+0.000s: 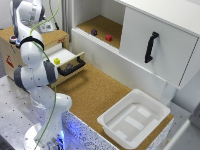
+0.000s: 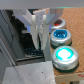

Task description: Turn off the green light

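Gripper [image 2: 39, 34] fingers stand close together, almost shut, with nothing held between them. Just beside the gripper sits a row of round buttons: the lit green light [image 2: 65, 56] glows brightly nearest the camera, a blue button [image 2: 61, 36] lies next along, and a reddish one [image 2: 60, 22] is beyond it. None touches the fingertips, which hang apart from the green light
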Robot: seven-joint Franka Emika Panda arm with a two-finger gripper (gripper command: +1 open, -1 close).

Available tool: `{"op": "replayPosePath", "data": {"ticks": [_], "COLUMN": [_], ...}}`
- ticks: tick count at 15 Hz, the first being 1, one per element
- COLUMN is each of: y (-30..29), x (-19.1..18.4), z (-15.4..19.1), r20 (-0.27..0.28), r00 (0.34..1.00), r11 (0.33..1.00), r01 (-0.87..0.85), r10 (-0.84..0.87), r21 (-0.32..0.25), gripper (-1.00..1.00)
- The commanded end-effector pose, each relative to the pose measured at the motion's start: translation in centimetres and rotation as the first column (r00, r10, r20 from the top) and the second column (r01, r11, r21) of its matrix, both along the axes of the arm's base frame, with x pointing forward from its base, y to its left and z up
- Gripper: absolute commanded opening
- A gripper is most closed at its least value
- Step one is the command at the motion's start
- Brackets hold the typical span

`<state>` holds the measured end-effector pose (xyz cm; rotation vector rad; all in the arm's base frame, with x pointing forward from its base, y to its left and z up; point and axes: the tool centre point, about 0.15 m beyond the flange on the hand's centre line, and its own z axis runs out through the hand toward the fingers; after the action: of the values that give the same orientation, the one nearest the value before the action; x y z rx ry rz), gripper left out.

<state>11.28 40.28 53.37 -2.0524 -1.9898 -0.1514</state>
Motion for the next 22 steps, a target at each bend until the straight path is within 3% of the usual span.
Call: {"op": "replayPosePath", "data": {"ticks": [1, 12, 17, 19, 20, 21, 22], "y": [3.6, 6.5, 6.1, 5.7, 5.4, 4.9, 4.8], "x": [0.1, 5.4, 5.0, 4.2, 3.7, 2.8, 2.2], "z": [-4.6, -6.9, -11.3, -10.2, -6.9, -2.7, -0.4], "r20": [0.226, 0.235, 0.238, 0.245, 0.293, 0.416, 0.466], "r00": [0.974, 0.97, 0.971, 0.969, 0.955, 0.909, 0.884], "r11": [0.991, 0.988, 0.973, 0.977, 0.985, 0.99, 0.994], "r01": [0.007, 0.098, 0.089, 0.088, 0.096, 0.079, 0.069], "r10": [0.023, -0.068, -0.036, -0.038, -0.051, -0.025, -0.023], "r21": [-0.131, -0.121, -0.213, -0.196, -0.143, -0.113, -0.082], "gripper": [-1.0, -1.0, -1.0, -1.0, -1.0, -1.0, -1.0]}}
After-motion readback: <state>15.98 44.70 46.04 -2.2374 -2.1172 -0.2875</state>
